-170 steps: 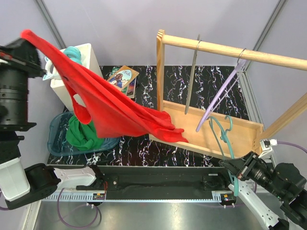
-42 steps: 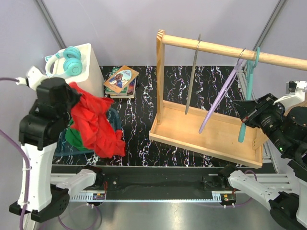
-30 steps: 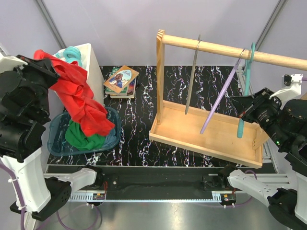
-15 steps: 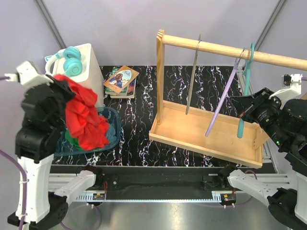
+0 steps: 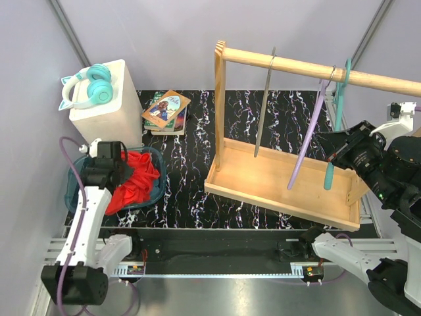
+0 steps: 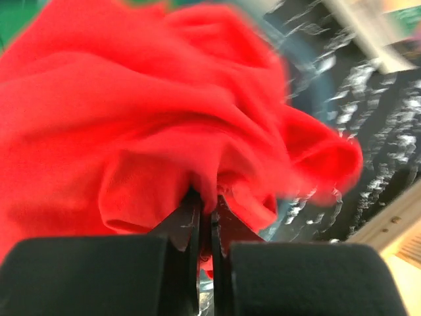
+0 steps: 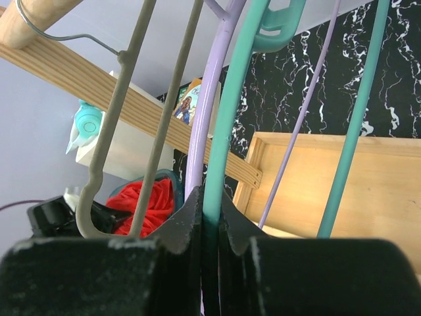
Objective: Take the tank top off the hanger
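The red tank top (image 5: 135, 179) lies bunched in the blue basket (image 5: 156, 191) at the left, off any hanger. My left gripper (image 5: 117, 176) is down in the basket, shut on a fold of the red tank top (image 6: 164, 125). The teal hanger (image 5: 335, 125) hangs on the wooden rail (image 5: 309, 69) at the right. My right gripper (image 5: 337, 153) is shut on the teal hanger's arm (image 7: 227, 131), beside the purple hanger (image 7: 205, 125).
A grey hanger (image 5: 264, 99) and a purple hanger (image 5: 308, 135) hang on the rail above the wooden rack base (image 5: 263, 178). A white box (image 5: 118, 112) with teal headphones (image 5: 89, 85) and books (image 5: 166, 108) stand at the back left.
My left arm has swung down from high up and lowered the red tank top into the blue basket. The right gripper holds the teal hanger still on the rail.
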### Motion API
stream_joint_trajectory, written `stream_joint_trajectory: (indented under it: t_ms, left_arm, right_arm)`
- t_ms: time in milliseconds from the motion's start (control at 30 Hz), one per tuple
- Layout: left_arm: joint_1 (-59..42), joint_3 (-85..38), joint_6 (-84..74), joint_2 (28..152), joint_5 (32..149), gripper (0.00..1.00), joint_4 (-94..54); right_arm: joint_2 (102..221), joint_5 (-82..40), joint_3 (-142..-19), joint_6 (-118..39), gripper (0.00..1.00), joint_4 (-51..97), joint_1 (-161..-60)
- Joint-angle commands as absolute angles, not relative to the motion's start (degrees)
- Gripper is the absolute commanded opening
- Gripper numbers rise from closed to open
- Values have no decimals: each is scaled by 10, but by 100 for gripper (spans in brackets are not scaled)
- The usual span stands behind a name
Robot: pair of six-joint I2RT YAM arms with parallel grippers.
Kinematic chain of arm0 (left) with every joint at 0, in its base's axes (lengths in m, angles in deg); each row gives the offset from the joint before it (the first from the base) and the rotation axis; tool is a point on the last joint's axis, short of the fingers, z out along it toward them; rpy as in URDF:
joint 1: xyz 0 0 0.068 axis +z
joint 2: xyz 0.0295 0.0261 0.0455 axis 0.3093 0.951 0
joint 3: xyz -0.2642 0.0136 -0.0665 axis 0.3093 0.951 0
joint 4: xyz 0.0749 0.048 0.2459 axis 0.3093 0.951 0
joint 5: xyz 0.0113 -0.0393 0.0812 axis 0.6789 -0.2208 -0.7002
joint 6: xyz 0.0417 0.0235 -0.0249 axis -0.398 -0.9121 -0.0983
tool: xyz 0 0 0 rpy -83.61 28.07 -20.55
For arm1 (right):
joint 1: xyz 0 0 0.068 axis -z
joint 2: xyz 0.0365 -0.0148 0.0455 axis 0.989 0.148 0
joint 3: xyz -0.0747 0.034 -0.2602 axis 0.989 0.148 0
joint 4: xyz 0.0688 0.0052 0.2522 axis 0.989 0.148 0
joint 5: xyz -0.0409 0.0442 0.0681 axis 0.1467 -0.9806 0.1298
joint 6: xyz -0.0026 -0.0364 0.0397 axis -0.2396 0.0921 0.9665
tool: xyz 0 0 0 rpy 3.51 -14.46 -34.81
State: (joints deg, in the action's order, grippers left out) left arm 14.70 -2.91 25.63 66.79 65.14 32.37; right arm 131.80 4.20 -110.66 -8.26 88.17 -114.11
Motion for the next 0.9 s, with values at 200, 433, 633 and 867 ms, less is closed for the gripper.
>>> stream_joint_trajectory:
  t_ms: [200, 433, 633, 867]
  left_arm:
    - [264, -43, 232, 707, 824, 33, 313]
    - [249, -93, 235, 680, 799, 66, 374]
    - [226, -163, 217, 664, 834, 89, 379]
    - [208, -230, 207, 644, 851, 98, 379]
  right_arm:
    - [1313, 57, -1102, -54, 0, 857, -1144]
    - [1318, 70, -1105, -38, 0, 857, -1143]
    - [1331, 78, -1125, -25, 0, 857, -1143]
    - [1348, 98, -1149, -9, 0, 869, -1143]
